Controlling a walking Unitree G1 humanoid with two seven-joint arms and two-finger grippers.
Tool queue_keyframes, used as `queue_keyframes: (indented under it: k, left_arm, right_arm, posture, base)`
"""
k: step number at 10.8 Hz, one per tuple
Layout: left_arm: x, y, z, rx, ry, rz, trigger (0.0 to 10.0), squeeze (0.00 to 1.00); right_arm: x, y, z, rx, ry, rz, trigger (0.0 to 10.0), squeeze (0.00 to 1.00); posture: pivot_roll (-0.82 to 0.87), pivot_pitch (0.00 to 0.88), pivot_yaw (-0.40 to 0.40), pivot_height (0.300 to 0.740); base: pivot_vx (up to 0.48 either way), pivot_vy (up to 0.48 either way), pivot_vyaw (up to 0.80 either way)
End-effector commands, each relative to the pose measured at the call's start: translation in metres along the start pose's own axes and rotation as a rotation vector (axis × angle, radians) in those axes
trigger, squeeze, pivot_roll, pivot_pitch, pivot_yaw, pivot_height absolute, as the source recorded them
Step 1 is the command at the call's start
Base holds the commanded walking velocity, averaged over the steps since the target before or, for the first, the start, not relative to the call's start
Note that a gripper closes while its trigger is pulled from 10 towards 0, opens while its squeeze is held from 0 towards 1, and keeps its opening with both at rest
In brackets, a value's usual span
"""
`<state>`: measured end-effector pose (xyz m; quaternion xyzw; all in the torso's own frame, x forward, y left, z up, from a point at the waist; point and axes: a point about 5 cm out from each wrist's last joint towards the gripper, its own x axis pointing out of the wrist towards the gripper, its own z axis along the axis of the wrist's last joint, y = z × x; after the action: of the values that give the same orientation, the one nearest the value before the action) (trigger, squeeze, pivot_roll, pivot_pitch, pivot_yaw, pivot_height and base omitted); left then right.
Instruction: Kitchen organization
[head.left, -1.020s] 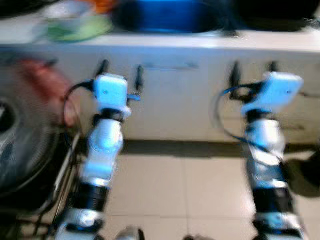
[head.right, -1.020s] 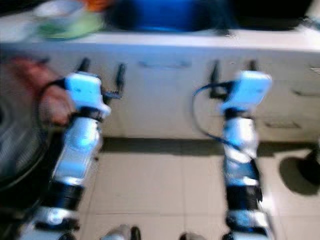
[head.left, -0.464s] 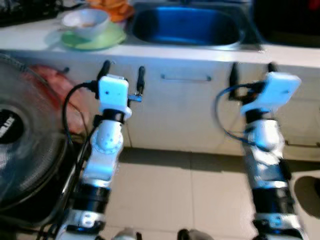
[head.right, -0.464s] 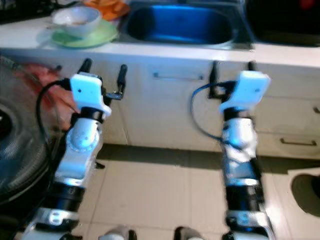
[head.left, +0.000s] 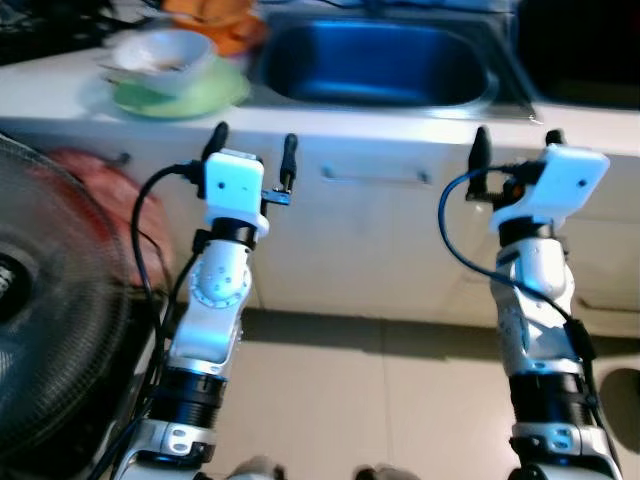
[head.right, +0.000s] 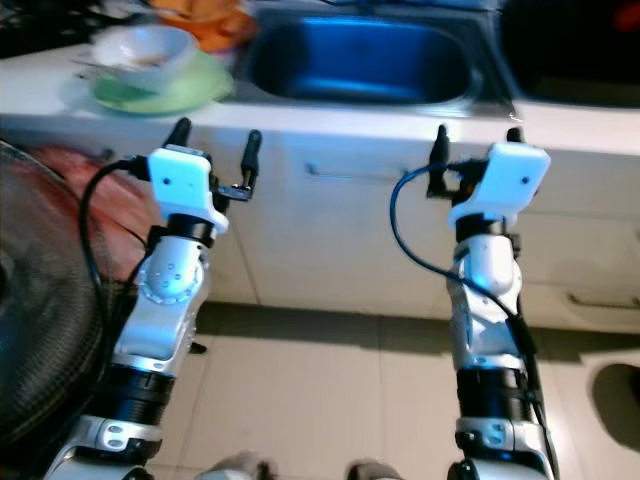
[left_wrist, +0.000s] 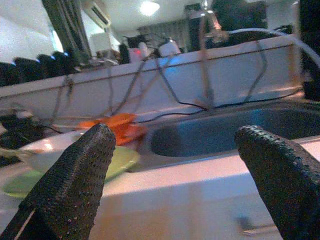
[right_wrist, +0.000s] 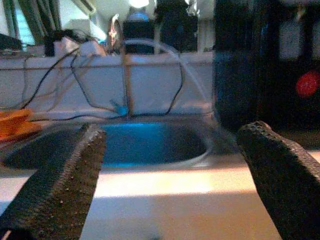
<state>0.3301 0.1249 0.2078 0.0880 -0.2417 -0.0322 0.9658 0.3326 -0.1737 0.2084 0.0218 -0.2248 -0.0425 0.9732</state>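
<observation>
Currently at counter edge, both grippers spread and holding nothing.
Left gripper (head.left: 253, 158) and right gripper (head.left: 513, 150) sit mid-frame below the counter lip; sink (head.left: 380, 66) top centre, bowl (head.left: 162, 52) on green plate (head.left: 215, 93) upper left, fan (head.left: 45, 330) lower left.

Both silver arms reach forward toward twelve o'clock — left gripper (head.left: 252, 155) and right gripper (head.left: 513, 148) raised level, jaws spread wide, holding nothing.

You see a white bowl (head.left: 163, 60) sitting upright on a green plate (head.left: 215, 93), just left of the sink (head.left: 385, 68).
</observation>
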Motion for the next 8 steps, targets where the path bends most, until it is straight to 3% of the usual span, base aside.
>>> queue_keyframes:
  k: [1,2,8]
  left_arm:
    - [0.0007,0.0001,0.0011,-0.011,0.001,0.002,10.0,0.00]
    - [0.0006,-0.0001,0.0010,-0.011,0.002,0.001,10.0,0.00]
    - [0.0007,0.0009,-0.0012,-0.011,0.009,-0.002,10.0,0.00]
  right_arm:
    - [-0.0010,-0.0020,-0.0017,-0.011,0.014,0.002,10.0,0.00]
    - [-0.0013,-0.0020,-0.0016,-0.013,0.013,0.002,10.0,0.00]
    - [-0.0008,-0.0015,0.0015,-0.033,-0.010,0.008,10.0,0.00]
  posture:
    - [0.01,0.141,0.009,0.740]
    - [0.01,0.141,0.009,0.740]
    - [0.02,0.145,0.008,0.740]
  base:
    - [0.390,0.000,-0.80]
    - [0.390,0.000,-0.80]
    - [0.393,0.000,0.00]
